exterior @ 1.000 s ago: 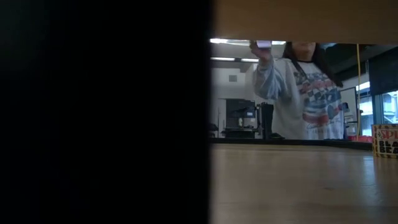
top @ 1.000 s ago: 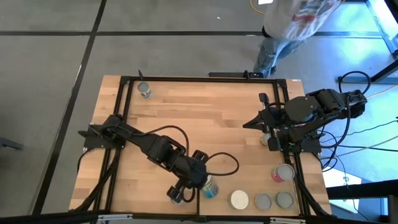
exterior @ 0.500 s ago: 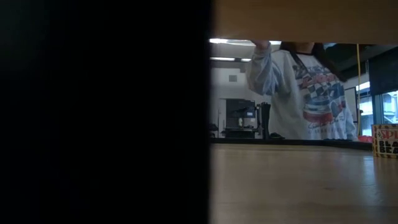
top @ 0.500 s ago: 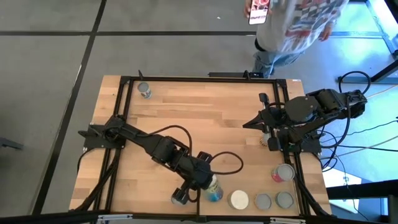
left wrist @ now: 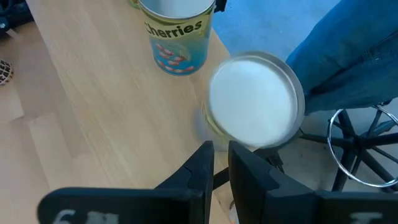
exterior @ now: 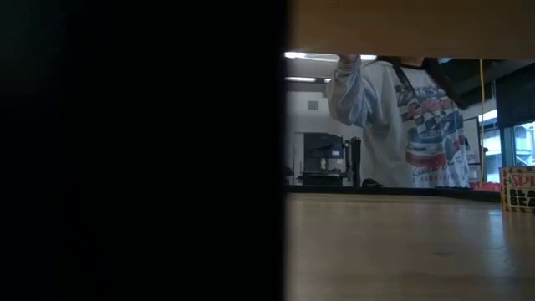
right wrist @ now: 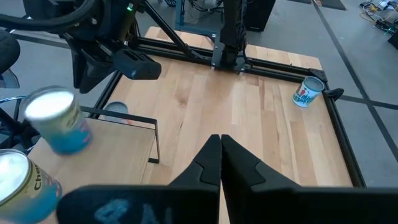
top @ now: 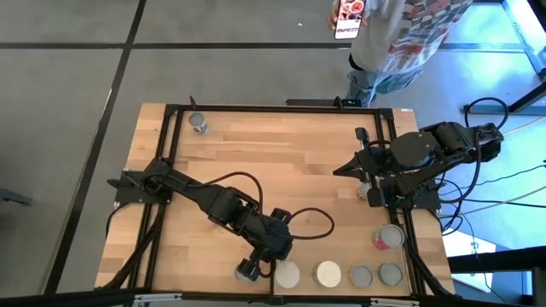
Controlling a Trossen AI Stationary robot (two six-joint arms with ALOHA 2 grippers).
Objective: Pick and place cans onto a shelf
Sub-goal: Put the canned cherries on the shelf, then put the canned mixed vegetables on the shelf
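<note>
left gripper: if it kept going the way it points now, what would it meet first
Probably the round metal can with the whitish top, lying right ahead of the left gripper; the blue-green cherries can stands further on, to one side. Depth is hard to judge.

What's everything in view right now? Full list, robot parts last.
whitish-top cans: 2, pale tops, on the shelf along the high view's bottom edge
grey-top cans: 2, silver-grey tops, same row, further right
labelled can: 1, red-pink side, just above the row's right end
lone can: 1, grey top, the table's top-left corner in the high view
shelf: 1, light wood with a black edge strip, under the row
person: 1, patterned top, beyond the table, holding a phone
left gripper: jaws slightly parted, beside the leftmost whitish can, holding nothing
right gripper: jaws shut, empty, at the table's right side
</note>
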